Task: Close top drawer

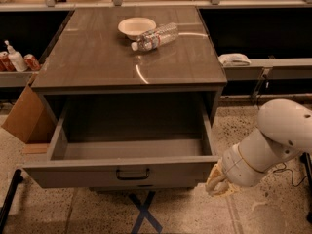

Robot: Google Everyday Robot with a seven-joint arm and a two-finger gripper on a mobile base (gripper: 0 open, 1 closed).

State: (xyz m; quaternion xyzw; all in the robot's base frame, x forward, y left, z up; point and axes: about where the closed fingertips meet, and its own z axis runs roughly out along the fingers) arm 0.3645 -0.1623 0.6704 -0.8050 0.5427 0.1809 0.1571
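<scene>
My gripper [217, 181] hangs low at the right front corner of the open top drawer [73, 173]; whether it is clenched, I cannot tell.

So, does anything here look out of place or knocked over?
Yes: a water bottle lies on its side on the cabinet top, beside the bowl. The top drawer stands wide open. The pincer sits by its front right corner.
</scene>
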